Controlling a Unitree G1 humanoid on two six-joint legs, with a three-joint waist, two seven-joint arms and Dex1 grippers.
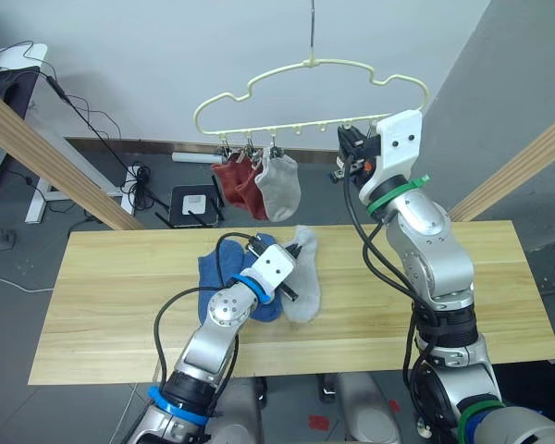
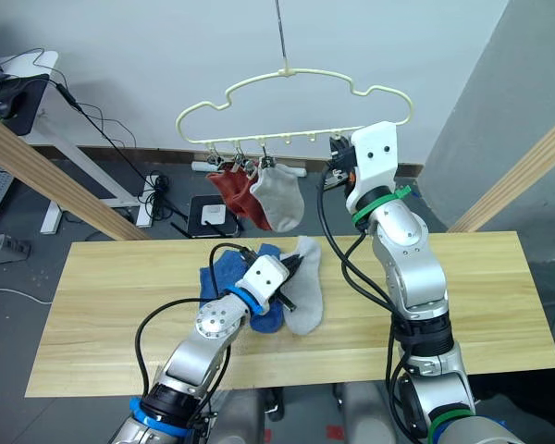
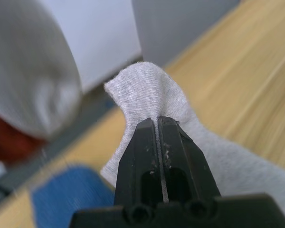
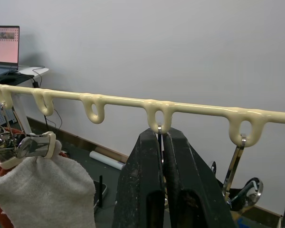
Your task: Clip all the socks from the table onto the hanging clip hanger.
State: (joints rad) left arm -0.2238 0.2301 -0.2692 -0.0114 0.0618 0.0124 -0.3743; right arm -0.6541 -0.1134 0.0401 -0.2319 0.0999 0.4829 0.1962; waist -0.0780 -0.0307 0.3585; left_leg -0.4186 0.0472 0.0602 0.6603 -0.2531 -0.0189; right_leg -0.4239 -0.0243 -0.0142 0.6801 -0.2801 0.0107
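We see the table [image 1: 425,305], a long top of light wooden planks with clear grain, most of its surface bare. On it, a little left of the middle, lie the blue socks [image 1: 220,274] flat, side by side, and just beside them on the right a light grey sock [image 1: 305,294], touching the blue ones
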